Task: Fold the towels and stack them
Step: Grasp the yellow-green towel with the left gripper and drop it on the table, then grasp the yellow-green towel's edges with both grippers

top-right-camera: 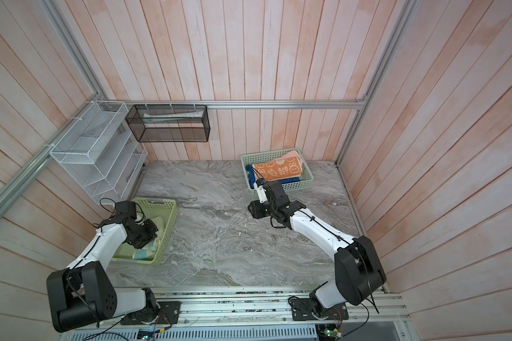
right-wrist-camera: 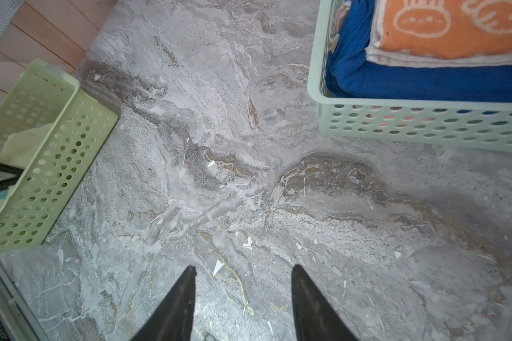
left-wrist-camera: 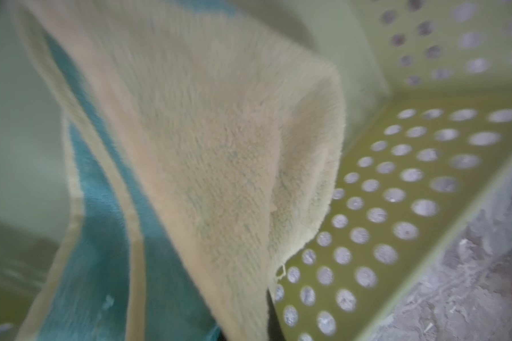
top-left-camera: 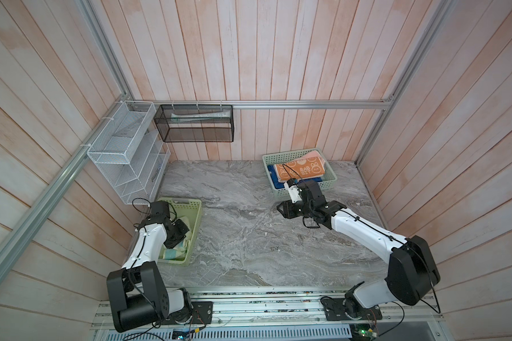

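Note:
A teal-and-cream towel (top-left-camera: 173, 254) lies bunched in the pale green basket (top-left-camera: 197, 227) at the left. My left gripper (top-left-camera: 179, 233) reaches down into that basket and is shut on this towel. In the left wrist view the cloth (left-wrist-camera: 219, 147) rises from the jaws and hides them. The orange bunny towel (top-left-camera: 300, 169) lies folded on the blue towel (top-left-camera: 274, 180) in the far-right basket (top-left-camera: 328, 184). A pink towel (top-left-camera: 315, 155) shows at its back. My right gripper (right-wrist-camera: 244, 267) hovers open over the marble in front of that basket, holding nothing.
The grey marble table (top-left-camera: 243, 236) lies between the two baskets. A white wire rack (top-left-camera: 124, 153) and a black mesh basket (top-left-camera: 194, 124) hang on the back-left wall. Wood-panel walls close three sides, and an aluminium rail (top-left-camera: 263, 307) runs along the front.

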Controlling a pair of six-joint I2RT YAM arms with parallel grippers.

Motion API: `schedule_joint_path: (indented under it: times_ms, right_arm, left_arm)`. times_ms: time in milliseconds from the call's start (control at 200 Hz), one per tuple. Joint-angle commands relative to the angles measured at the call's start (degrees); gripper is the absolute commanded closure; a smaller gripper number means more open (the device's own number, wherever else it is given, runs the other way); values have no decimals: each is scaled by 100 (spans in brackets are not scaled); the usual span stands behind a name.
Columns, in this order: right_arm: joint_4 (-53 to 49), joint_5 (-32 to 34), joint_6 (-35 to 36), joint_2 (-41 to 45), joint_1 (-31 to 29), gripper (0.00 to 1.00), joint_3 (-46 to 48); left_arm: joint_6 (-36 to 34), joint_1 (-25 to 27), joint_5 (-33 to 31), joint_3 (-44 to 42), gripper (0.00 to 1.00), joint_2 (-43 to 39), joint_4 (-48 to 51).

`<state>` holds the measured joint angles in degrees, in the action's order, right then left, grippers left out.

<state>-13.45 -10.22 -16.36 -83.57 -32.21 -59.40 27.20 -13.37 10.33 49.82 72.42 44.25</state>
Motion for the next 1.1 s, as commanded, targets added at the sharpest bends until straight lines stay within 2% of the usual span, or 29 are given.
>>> schedule_joint_path:
  times_ms: [0, 85, 170, 330, 420, 485, 550, 575, 615, 635, 680, 725, 780, 860, 980, 1095]
  right_arm:
    - [276, 9, -270, 417, 11, 48, 113]
    - [371, 74, -351, 644, 4, 47, 241]
    - [341, 55, -411, 794, 6, 48, 256]
    - [-57, 37, -450, 1143, 8, 48, 145]
    - [-158, 173, -425, 1428, 19, 48, 312]
    - [-271, 366, -408, 1586, 45, 47, 401]
    - [-387, 407, -474, 1669, 140, 48, 464]
    - [-416, 400, -514, 1693, 182, 47, 492]
    - [-439, 381, -561, 1728, 232, 47, 539]
    - [-452, 380, -589, 1737, 244, 47, 566]
    - [-482, 363, -613, 1732, 259, 47, 626]
    - [-544, 362, -639, 1694, 263, 47, 662]
    - [-590, 322, -683, 1615, 264, 47, 730]
    - [-549, 176, -768, 1462, 263, 47, 907]
    - [-381, -119, -901, 1080, 267, 47, 1193]
    - [-290, -358, -949, 618, 268, 47, 1265]
  left_arm:
    - [3, 867, -504, 1162, 100, -911, 318]
    - [191, 1872, -1050, 2142, 100, -1204, 554]
    - [307, 2898, -1257, 3071, 100, -1216, 486]
    - [232, 4610, -1085, 4268, 100, -711, -272]
    - [83, 5119, -839, 4813, 100, -177, -461]
    - [89, 5141, -710, 4942, 100, 99, -529]
    - [79, 5136, -789, 4690, 99, 165, -822]
    - [86, 5129, -881, 4533, 91, 162, -945]
    - [59, 5095, -1012, 4257, 66, 168, -1146]
    - [61, 5052, -1038, 4102, 58, 168, -1226]
    - [226, 4854, -1117, 3740, 47, 166, -1284]
    - [606, 4507, -1062, 3356, 41, 174, -1190]
    - [1022, 3976, -684, 2848, 41, 179, -1095]
    - [1190, 3461, -24, 2164, 42, 193, -1162]
    - [1158, 3424, 266, 1365, 49, 149, -1386]
    - [1370, 3525, 814, 511, 54, 197, -1839]
